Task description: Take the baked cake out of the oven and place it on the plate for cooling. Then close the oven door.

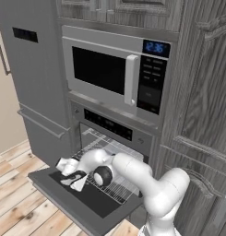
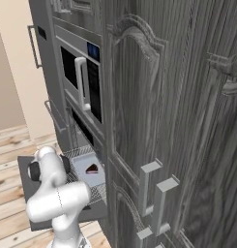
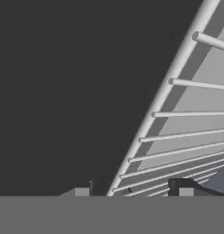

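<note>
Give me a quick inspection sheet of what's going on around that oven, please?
Surface: oven door lies open and flat; wire rack pulled out over it.
Job's things: oven open; tray with a dark cake slice sits on the rack.
Clutter: nothing seen.
Grippers: gripper low over the door's dark glass by the rack's front edge; jaws apart, nothing between them.
Cables: nothing seen.
Surroundings: microwave above; grey wood cabinets; wood floor.

Matt steel oven door (image 1: 93,203), seemingly smooth
</note>
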### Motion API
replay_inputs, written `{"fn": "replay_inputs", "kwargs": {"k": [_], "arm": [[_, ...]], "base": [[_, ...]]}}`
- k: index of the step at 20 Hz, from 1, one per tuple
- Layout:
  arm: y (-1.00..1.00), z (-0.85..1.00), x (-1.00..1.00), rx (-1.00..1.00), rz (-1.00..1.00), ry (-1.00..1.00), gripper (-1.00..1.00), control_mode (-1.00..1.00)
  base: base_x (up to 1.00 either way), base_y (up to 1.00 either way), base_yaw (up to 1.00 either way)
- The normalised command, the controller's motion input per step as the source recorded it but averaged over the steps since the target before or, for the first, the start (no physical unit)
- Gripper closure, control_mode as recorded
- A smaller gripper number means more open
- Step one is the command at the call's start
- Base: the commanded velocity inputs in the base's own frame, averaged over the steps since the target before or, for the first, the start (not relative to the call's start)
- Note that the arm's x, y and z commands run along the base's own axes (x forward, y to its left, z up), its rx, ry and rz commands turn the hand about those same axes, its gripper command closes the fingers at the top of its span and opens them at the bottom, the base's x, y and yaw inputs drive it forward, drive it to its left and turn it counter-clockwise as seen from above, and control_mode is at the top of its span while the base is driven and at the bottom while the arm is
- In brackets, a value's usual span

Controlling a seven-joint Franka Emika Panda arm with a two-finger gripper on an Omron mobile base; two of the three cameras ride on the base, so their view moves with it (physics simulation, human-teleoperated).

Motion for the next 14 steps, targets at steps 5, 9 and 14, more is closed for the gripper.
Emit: {"fn": "replay_inputs", "kwargs": {"k": [5,9,14], "arm": [[0.71,-0.36,-0.87,0.1,0.02,0.2,-1.0,-1.0],[0.5,-0.15,-0.99,0.1,0.01,0.06,-1.0,-1.0],[-0.02,0.74,-0.89,0.16,0.0,-0.19,-1.0,-1.0]], "base": [[0.0,0.0,0.0],[0.0,0.0,0.0],[0.0,0.0,0.0]]}}
